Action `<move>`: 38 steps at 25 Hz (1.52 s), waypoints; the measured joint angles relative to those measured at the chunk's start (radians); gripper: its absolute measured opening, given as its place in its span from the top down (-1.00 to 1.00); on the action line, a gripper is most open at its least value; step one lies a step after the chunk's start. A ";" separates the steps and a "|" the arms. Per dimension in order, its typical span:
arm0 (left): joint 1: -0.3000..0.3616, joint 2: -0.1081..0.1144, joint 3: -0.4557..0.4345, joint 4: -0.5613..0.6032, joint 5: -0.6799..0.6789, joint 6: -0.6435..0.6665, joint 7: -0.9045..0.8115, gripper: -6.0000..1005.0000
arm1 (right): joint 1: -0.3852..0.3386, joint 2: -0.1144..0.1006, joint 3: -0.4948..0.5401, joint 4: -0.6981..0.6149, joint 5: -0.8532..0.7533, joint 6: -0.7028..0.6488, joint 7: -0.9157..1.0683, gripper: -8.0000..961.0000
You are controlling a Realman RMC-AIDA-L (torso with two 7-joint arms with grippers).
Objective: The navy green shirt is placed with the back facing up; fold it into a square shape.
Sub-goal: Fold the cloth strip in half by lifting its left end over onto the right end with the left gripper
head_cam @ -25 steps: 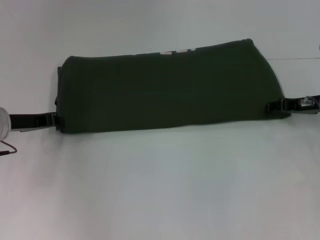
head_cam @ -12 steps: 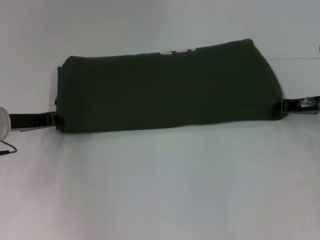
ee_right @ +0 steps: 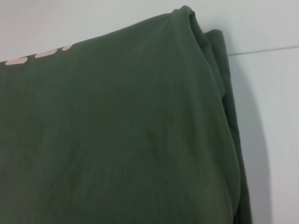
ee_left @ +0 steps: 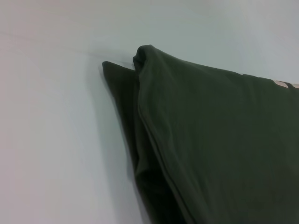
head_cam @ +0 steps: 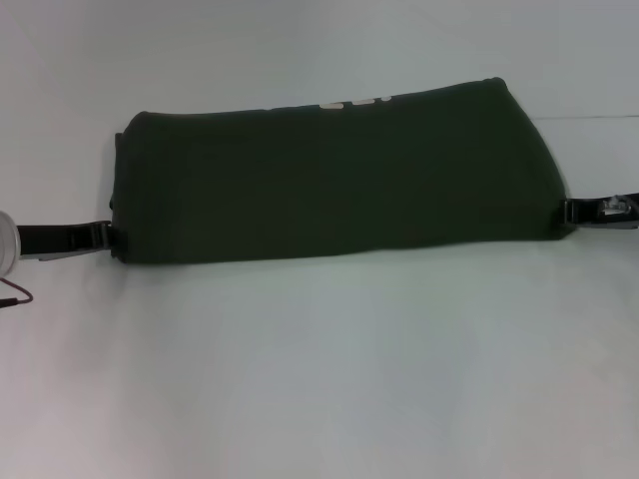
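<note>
On the pale worktop [head_cam: 319, 379] we see the navy green shirt [head_cam: 334, 180] folded into a long band, cream letter tops showing at its far edge, unreadable. The left gripper [head_cam: 108, 236] and right gripper [head_cam: 571, 211] touch its near corners; we cannot tell whether their fingers are clenched

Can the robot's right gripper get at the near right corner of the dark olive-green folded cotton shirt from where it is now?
Probably yes. The right gripper sits low on the white table, right at that corner of the dark olive-green folded cotton shirt, with nothing between them. The left gripper is at the opposite end.
</note>
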 joint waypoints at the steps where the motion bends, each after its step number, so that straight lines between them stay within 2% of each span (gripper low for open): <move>1: 0.000 0.001 0.000 0.000 0.000 0.006 0.000 0.95 | -0.002 -0.001 0.000 -0.003 0.000 -0.007 0.000 0.89; 5: 0.001 0.009 -0.002 0.019 0.000 0.062 -0.006 0.95 | -0.020 -0.007 0.006 -0.032 0.001 -0.070 0.000 0.95; 10: 0.009 0.025 -0.004 0.061 0.006 0.156 -0.025 0.95 | -0.078 -0.008 0.020 -0.138 0.008 -0.206 0.017 0.95; 19: 0.009 0.038 -0.008 0.113 0.121 0.303 -0.070 0.95 | -0.195 0.026 0.091 -0.294 0.009 -0.404 0.021 0.95; 27: 0.013 0.058 -0.030 0.161 0.182 0.453 -0.083 0.95 | -0.317 0.085 0.144 -0.481 0.008 -0.556 0.027 0.95; 30: 0.014 0.062 -0.046 0.169 0.208 0.502 -0.083 0.95 | -0.349 0.099 0.163 -0.518 0.009 -0.599 0.028 0.95; 33: 0.016 0.063 -0.051 0.176 0.211 0.528 -0.083 0.95 | -0.364 0.106 0.184 -0.531 0.009 -0.630 0.024 0.95; 38: 0.017 0.063 -0.054 0.177 0.212 0.533 -0.093 0.95 | -0.366 0.105 0.194 -0.531 0.009 -0.640 0.024 0.94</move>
